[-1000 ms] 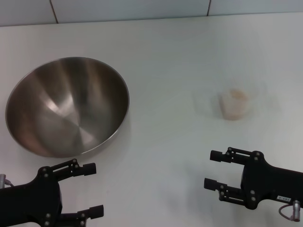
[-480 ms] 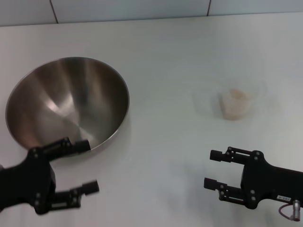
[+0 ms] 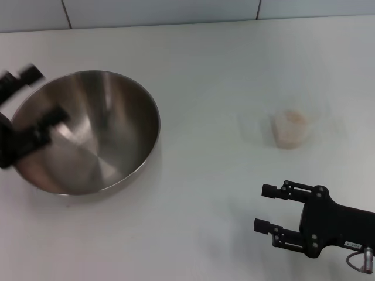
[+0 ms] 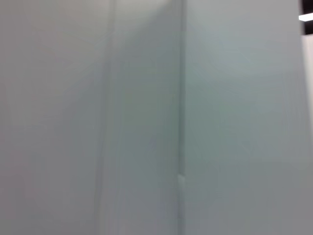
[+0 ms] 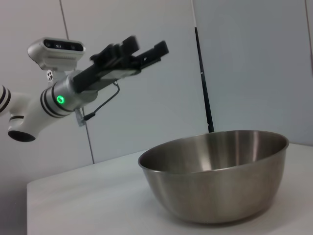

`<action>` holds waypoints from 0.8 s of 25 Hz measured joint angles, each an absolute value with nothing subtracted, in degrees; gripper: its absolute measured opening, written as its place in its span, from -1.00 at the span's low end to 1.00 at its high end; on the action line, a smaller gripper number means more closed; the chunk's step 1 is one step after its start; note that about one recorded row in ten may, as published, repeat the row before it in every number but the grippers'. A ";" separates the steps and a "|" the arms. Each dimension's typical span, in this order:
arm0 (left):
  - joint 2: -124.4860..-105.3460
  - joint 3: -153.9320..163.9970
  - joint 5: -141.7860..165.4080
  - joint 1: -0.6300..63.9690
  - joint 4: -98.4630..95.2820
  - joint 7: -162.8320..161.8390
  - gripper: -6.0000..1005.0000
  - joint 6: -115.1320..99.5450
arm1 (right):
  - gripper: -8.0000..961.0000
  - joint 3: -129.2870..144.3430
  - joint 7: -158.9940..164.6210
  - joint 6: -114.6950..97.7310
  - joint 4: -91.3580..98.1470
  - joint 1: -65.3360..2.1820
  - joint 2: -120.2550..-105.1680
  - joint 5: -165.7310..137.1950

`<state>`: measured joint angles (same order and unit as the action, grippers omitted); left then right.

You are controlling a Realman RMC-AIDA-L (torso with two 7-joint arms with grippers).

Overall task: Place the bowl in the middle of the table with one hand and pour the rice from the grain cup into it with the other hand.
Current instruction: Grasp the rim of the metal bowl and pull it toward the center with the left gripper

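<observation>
Head view: I see the steel bowl (image 3: 85,132) standing upright on the left part of the white table (image 3: 211,76), well apart from the small clear cup (image 3: 289,129) on the right part. The bowl is deep, shiny and brushed inside, and far wider than the cup; I see nothing lying in it. The cup holds a pale cream mass of rice (image 3: 295,117) that shows at its mouth.

The left gripper (image 3: 32,96) appears blurred over the bowl's left rim, its two black fingers standing apart with nothing between them. From this view alone I cannot tell whether it touches the rim.

Right wrist view: here I get the side-on picture that the head camera lacks. The bowl (image 5: 215,174) rests on the table (image 5: 83,200), and the left gripper (image 5: 146,49) is raised well above the rim, clear of the metal, tilted upward on its silver-and-white arm with a green light ring (image 5: 60,99) lit. A grey panelled wall (image 5: 244,63) stands behind. The cup does not show in this view.

Left wrist view: I see only a plain grey surface with faint vertical seams, none of the task's things.

The right gripper (image 3: 270,208) sits low at the near right edge of the table in the head view, fingers spread wide and holding nothing, near the cup but apart from it.
</observation>
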<state>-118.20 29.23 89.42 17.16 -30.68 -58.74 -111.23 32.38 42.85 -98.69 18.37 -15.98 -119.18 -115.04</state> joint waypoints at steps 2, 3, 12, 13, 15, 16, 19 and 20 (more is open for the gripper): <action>-118.37 27.82 88.52 17.24 -30.72 -58.70 0.71 -110.44 | 0.36 32.36 42.84 -98.70 18.37 -15.98 -119.18 -115.02; -118.53 26.40 87.50 17.33 -30.73 -58.67 0.71 -109.52 | 0.36 32.35 42.78 -98.69 18.37 -15.98 -119.18 -114.95; -118.64 24.61 82.24 18.59 -31.61 -56.22 0.71 -97.56 | 0.36 32.25 42.72 -98.50 18.37 -16.24 -119.18 -114.78; -118.61 25.26 82.67 18.81 -32.35 -56.73 0.71 -94.95 | 0.36 32.23 42.72 -98.40 18.37 -16.35 -119.18 -114.74; -118.61 25.26 82.67 18.81 -32.35 -56.73 0.71 -94.95 | 0.36 32.19 42.71 -98.32 18.37 -16.41 -119.18 -114.72; -118.60 27.52 83.12 18.85 -34.21 -58.40 0.71 -90.69 | 0.36 32.19 42.71 -98.32 18.37 -16.41 -119.18 -114.72; -118.56 33.35 83.34 18.29 -38.22 -62.61 0.71 -84.06 | 0.36 31.85 42.71 -98.29 18.36 -16.52 -119.18 -114.70; -118.52 36.50 83.35 17.76 -40.49 -65.16 0.71 -80.95 | 0.36 31.71 42.71 -98.27 18.37 -16.52 -119.18 -114.70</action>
